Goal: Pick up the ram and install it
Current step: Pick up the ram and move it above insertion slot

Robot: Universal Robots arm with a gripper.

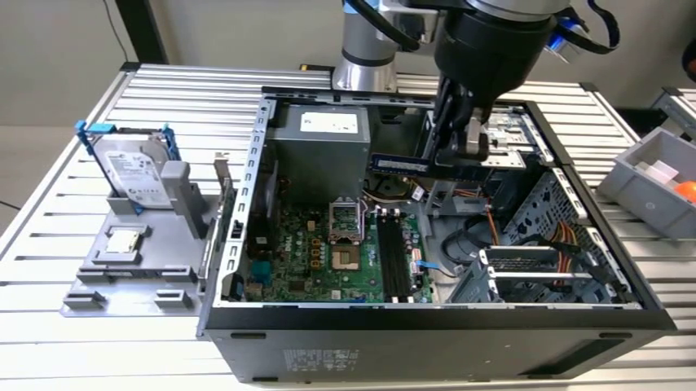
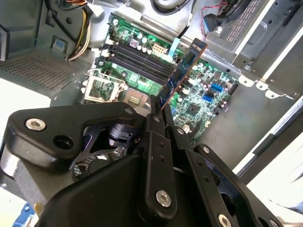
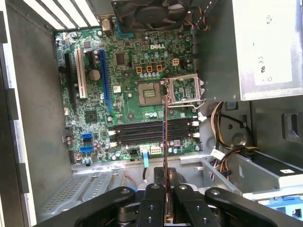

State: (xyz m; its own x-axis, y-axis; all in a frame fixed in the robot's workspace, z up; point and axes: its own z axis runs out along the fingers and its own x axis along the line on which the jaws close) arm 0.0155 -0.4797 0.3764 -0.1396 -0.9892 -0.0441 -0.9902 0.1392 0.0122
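- Green circuit board lines the floor of an open black computer case, which sits on a slatted metal table.
- Standing in front of it, as in the exterior view, I see a grey power box inside the case at twelve o'clock from the board. At three o'clock is a metal drive cage with orange and yellow wires running into it.
- The gripper hangs over the case with its fingers pinched tight on the ram stick. The stick lies level and juts from the fingers toward nine o'clock, in front of the power box and well above the board.
- In both wrist views the ram stick runs out from the closed gripper. It is over the long black slots but apart from them and seated in none.
- Just beside those slots, the square processor socket has its metal lid swung open.
- Outside the case at nine o'clock, a grey stand holds three things. A silver hard drive in a blue frame is propped up on edge, a small square chip lies flat in a recess, and a circuit card stands upright.
- At three o'clock from the case is a grey bin, and in it are an orange object and a white one.
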